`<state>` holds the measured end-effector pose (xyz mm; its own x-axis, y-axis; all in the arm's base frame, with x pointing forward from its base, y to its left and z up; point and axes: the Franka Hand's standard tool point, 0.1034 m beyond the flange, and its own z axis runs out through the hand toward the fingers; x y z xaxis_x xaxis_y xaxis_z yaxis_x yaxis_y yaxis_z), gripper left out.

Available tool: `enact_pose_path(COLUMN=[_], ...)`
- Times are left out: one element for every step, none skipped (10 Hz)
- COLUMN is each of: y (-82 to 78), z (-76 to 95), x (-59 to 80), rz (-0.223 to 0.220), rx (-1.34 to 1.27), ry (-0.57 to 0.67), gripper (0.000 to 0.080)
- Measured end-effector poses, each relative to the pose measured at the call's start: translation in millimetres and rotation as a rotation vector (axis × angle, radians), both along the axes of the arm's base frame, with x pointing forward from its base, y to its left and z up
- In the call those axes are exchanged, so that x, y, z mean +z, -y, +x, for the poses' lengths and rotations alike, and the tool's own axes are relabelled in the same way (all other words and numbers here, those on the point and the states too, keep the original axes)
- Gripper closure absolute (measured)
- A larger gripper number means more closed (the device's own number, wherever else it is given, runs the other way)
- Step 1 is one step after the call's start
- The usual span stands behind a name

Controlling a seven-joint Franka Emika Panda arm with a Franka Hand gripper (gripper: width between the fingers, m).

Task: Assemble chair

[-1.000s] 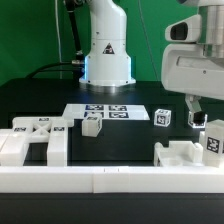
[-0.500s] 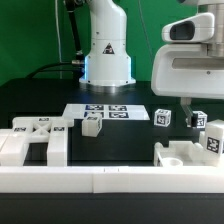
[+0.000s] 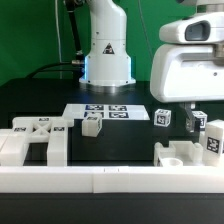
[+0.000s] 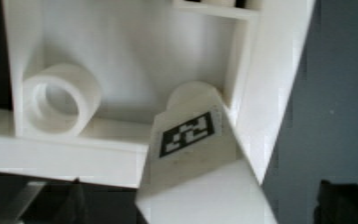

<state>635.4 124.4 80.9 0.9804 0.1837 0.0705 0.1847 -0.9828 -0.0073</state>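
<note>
The chair lies in separate white tagged parts. At the exterior view's right front sits a blocky part (image 3: pixel 178 153) with an upright tagged post (image 3: pixel 213 143). My gripper (image 3: pixel 192 120) hangs open just above and behind it. In the wrist view that same part (image 4: pixel 149 70) fills the picture, with a round socket (image 4: pixel 55 97) and the tagged post (image 4: pixel 195 135) rising between my dark fingertips (image 4: pixel 57 196); my gripper (image 4: pixel 202 205) holds nothing. Two flat parts (image 3: pixel 32 139) lie at the exterior view's left, a small block (image 3: pixel 93 125) in the middle, and two tagged cubes (image 3: pixel 162 118) near my fingers.
The marker board (image 3: pixel 105 112) lies flat before the arm's base (image 3: pixel 107 62). A long low white rail (image 3: pixel 110 180) runs along the front edge. The table top is black, with a green backdrop behind.
My gripper has stayed over the right front part. Its jaws stayed open. No part has moved.
</note>
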Motion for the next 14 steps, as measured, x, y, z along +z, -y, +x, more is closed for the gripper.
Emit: enact_pose_path(y=[0.9, 1.0, 1.8, 2.1, 2.2, 2.2, 2.2, 1.7, 0.3, -0.7, -1.2, -2.0, -2.4, -2.6], z=[0.2, 0.2, 0.3, 0.3, 0.2, 0.2, 0.1, 0.1, 0.1, -0.2, -0.5, -0.7, -0.6, -0.3], x=[0.0, 0.0, 0.0, -0.2, -0.3, -0.4, -0.5, -0.5, -0.6, -0.7, -0.9, -1.2, -1.5, -1.6], rz=[-0.007, -0.015, -0.029, -0.029, -0.028, -0.026, -0.026, -0.021, -0.008, 0.0, 0.006, 0.013, 0.021, 0.027], rx=[0.088, 0.132, 0.197, 0.196, 0.186, 0.157, 0.158, 0.123, -0.014, -0.126, -0.214, -0.306, -0.413, -0.488], ry=[0.002, 0.003, 0.004, 0.004, 0.004, 0.003, 0.003, 0.003, 0.004, 0.002, 0.001, -0.001, -0.002, -0.001], gripper=[0.015, 0.015, 0.0153, 0.0153, 0.0353, 0.0502, 0.0509, 0.0509, 0.0509, 0.0509, 0.0509, 0.0509, 0.0509, 0.0509])
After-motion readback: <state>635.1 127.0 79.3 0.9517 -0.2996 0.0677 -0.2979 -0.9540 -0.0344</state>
